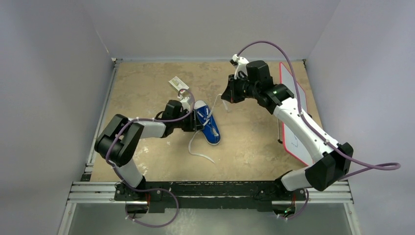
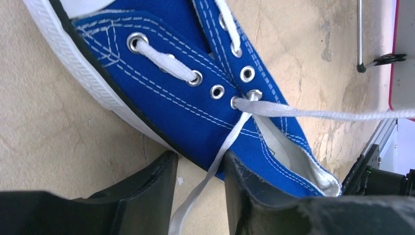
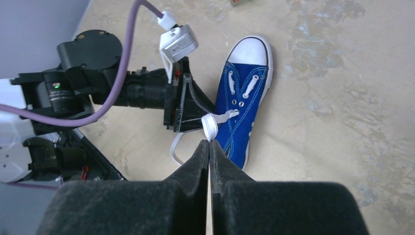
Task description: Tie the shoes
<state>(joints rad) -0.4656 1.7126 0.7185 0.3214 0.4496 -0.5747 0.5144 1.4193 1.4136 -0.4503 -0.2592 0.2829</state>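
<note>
Your left gripper (image 2: 199, 161) stands about half open just beside the blue sneaker (image 2: 161, 105), at its flank. The slack lace (image 2: 220, 152) runs loose through the gap, not pinched. Your right gripper (image 3: 209, 145) is closed tight on the taut lace (image 3: 211, 126), which stretches straight from an upper eyelet. The sneaker sits sole-down on the table (image 1: 254, 142), with its toe pointing away from the arm bases.

The left gripper (image 1: 193, 122) crowds the sneaker's (image 1: 210, 129) left flank. A taut lace (image 1: 216, 105) climbs to the pinching right gripper (image 3: 209, 147), barring the far-right approach. Bare tabletop (image 1: 249, 142) lies open between the sneaker and the red-edged board (image 1: 295, 122). A slack lace (image 1: 198, 149) trails on the near side.
</note>
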